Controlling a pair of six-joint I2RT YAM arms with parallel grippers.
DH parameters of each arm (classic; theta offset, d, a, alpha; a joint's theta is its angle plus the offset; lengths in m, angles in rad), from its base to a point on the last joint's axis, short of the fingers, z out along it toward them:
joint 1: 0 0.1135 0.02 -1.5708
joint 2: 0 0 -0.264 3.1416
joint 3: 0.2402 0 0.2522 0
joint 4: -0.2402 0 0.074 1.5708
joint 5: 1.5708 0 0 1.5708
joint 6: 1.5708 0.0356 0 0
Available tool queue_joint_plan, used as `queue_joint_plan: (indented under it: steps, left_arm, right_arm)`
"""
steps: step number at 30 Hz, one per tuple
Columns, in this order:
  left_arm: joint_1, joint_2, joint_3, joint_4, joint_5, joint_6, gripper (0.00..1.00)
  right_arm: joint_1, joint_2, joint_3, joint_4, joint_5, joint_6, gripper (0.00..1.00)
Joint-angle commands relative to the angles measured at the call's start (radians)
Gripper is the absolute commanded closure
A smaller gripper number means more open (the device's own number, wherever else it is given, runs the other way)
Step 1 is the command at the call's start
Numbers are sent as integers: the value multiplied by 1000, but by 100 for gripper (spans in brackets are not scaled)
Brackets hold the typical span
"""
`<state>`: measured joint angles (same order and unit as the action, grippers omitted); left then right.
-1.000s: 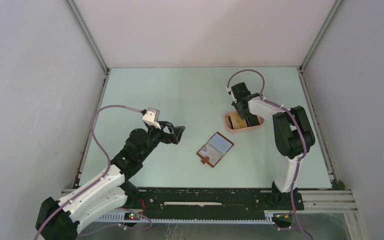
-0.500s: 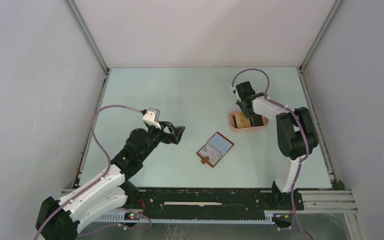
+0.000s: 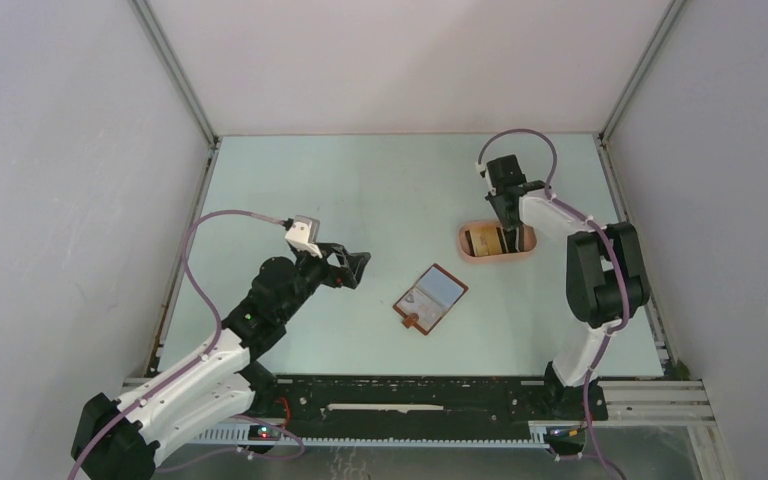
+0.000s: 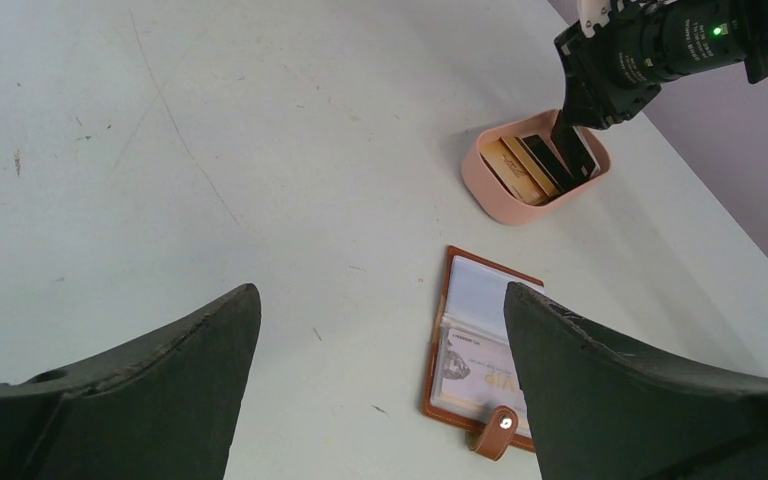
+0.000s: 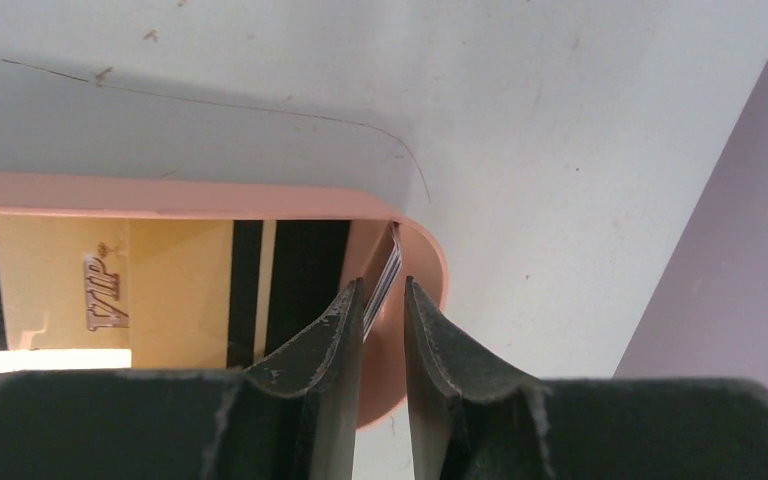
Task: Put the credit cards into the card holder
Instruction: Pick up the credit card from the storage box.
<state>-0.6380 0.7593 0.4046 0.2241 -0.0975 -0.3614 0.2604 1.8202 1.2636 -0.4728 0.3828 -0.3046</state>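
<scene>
Text readout:
- We read "VIP" on the yellow card (image 5: 110, 300) in the pink tray (image 5: 210, 195).
- Small digits run along its edge, possibly "NO.88888813"; they are partly cropped.
- "VIP" also appears on the pale card (image 4: 480, 375) in the card holder (image 4: 485, 295).

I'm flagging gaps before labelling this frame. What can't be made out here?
- Top view: the number of credit cards in the pink tray. They are too small, and the right end effector covers some.
- Right wrist view: whether the fingertips actually clamp the thin card edge between them. Contact is unclear.
- Left wrist view: the card holder lower corner, hidden behind a finger of the left end effector.
</scene>
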Motion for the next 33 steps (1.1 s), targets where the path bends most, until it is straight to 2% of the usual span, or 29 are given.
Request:
queue_joint_plan:
  steps: [1,12,20,26,30,33]
  left_arm:
    - [6,-5,-20,37,13,-11,4]
    - [7,2,-18,46,25,-22,5]
    - [7,17,-21,81,58,-42,4]
    - [7,115,-6,210,217,-109,5]
    - [6,193,30,254,292,-138,8]
    - [7,224,45,268,313,-149,9]
  right_arm:
    - [-37,-49,-4,-26,-22,9,71]
    - [-109,-28,-4,-74,-153,54,72]
    - [-183,-13,18,-123,-311,90,88]
    - [-234,-35,18,-119,-474,85,98]
    - [-253,-20,19,-123,-548,54,97]
    - [-253,5,32,-155,-555,30,87]
